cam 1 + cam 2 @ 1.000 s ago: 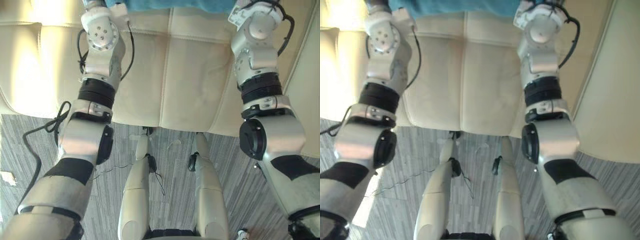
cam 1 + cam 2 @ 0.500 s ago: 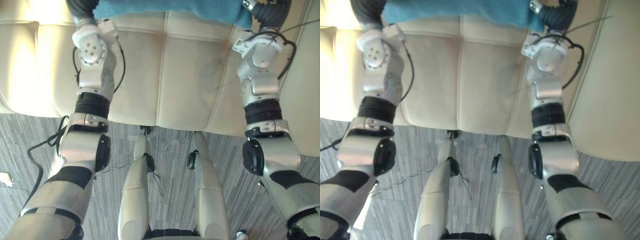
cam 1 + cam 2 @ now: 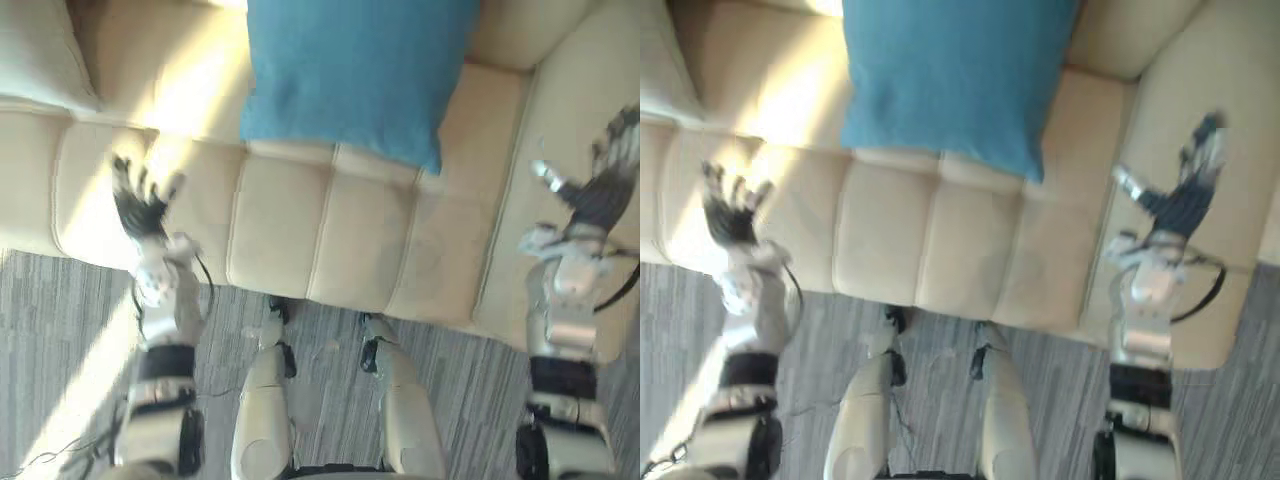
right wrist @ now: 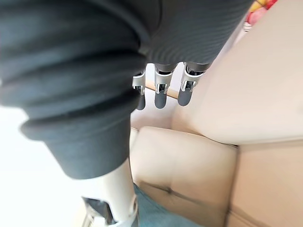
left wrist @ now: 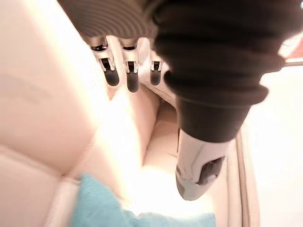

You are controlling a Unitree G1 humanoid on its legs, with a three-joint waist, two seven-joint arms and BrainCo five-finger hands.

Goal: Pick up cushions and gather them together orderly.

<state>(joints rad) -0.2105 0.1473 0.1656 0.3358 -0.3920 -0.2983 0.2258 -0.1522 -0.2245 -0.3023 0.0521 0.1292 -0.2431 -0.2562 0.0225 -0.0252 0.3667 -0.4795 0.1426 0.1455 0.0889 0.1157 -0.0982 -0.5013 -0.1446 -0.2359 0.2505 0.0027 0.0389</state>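
A teal blue cushion [image 3: 355,70] leans on the back of the cream sofa, its lower edge on the seat [image 3: 330,240]. My left hand [image 3: 140,205] hovers over the seat's front left part, below and left of the cushion, fingers spread and holding nothing. Over the sofa's right armrest, my right hand [image 3: 600,185] is also open and apart from the cushion. In the left wrist view the straight fingers [image 5: 128,78] point along the sofa, with a corner of the cushion [image 5: 104,210] past them. The right wrist view shows straight fingers [image 4: 161,94] and a strip of the cushion [image 4: 158,215].
A cream pad or cushion [image 3: 35,50] lies at the sofa's far left. The wide right armrest [image 3: 590,100] rises beside the seat. Grey striped carpet [image 3: 60,330] runs in front of the sofa.
The camera has tilted up, so more of the blue cushion now shows. Both hands have come away from the cushion's lower edge, moved outward to either side, and spread open.
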